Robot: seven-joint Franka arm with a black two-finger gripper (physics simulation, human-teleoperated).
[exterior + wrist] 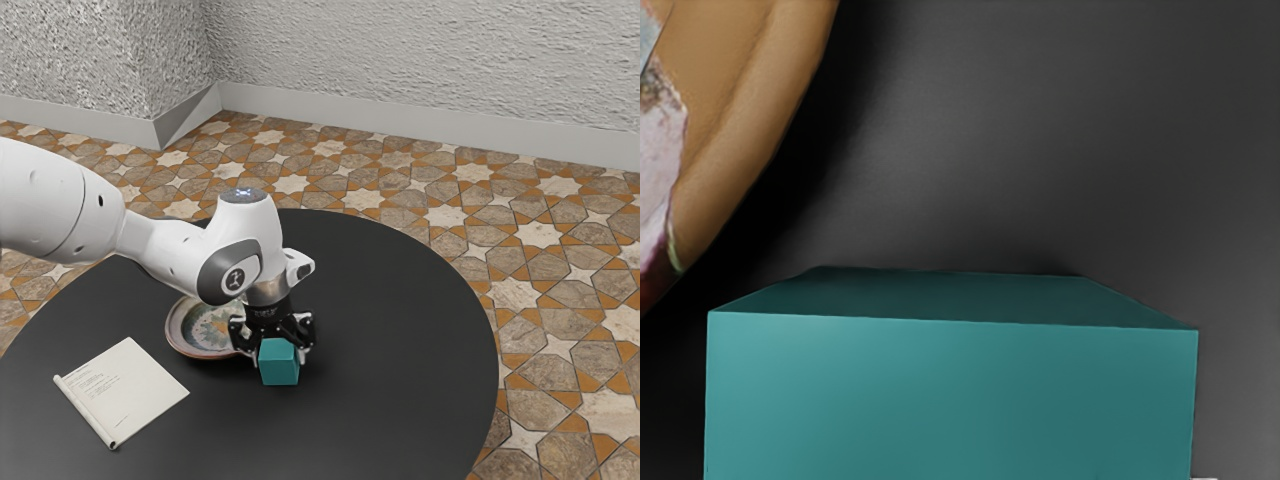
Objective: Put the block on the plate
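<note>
The block (279, 364) is at the exterior view's lower centre, just beside the plate (178, 343) and outside its rim. The fingers (307, 350) are around it, but whether they pinch it or merely flank it, I cannot tell. A loose hold could let it slip or twist on lifting. Carried too low toward the plate, it could catch the raised rim and tip, or push the plate along. The block is smooth, teal and boxy, with crisp edges; the plate is round, with a glossy tan rim and a painted middle. Matt black desk (400, 330); cream paper (125, 390), one edge curled, at lower left.
</note>
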